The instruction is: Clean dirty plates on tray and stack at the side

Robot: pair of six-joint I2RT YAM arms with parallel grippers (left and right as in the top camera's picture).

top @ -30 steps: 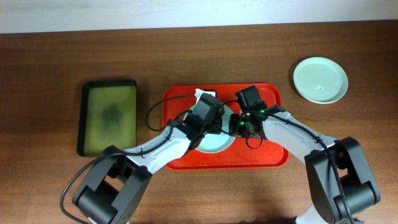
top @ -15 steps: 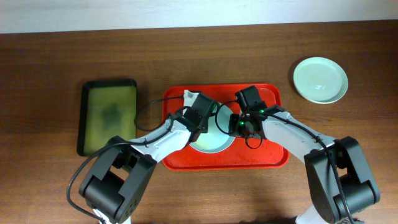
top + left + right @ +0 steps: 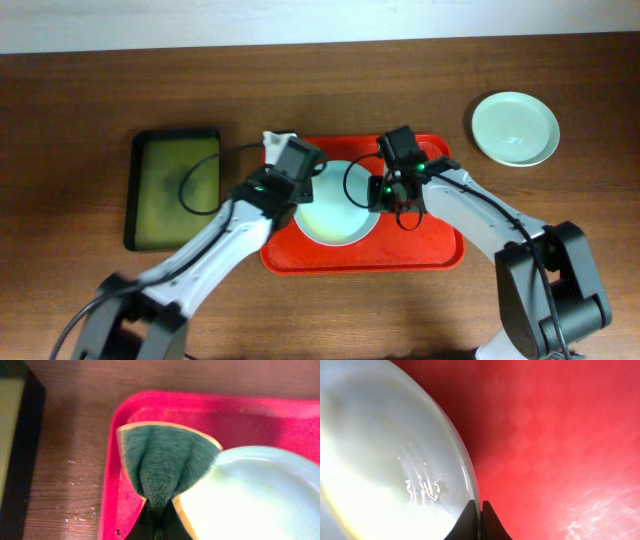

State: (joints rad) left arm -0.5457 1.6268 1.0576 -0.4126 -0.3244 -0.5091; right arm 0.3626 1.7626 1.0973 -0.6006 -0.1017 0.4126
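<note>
The red tray (image 3: 432, 248) lies mid-table. A pale bluish-white plate (image 3: 336, 208) rests in it, its surface glossy. My right gripper (image 3: 384, 190) is shut on the plate's right rim; the right wrist view shows the jaws (image 3: 479, 510) pinching the plate's edge (image 3: 395, 455) over the tray (image 3: 560, 435). My left gripper (image 3: 287, 151) is shut on a dark green cloth with an orange hem, held over the tray's far left corner. In the left wrist view the cloth (image 3: 162, 457) fans out from the jaws (image 3: 160, 517), overlapping the plate's rim (image 3: 250, 495). A pale green plate (image 3: 515, 128) sits on the table at the far right.
A smaller black-rimmed olive-green tray (image 3: 176, 187) lies left of the red tray; its edge shows in the left wrist view (image 3: 20, 460). Bare wooden table surrounds both trays.
My left gripper has drawn back with the cloth from over the plate to the tray's far left corner. The right gripper has stayed clamped on the plate's rim.
</note>
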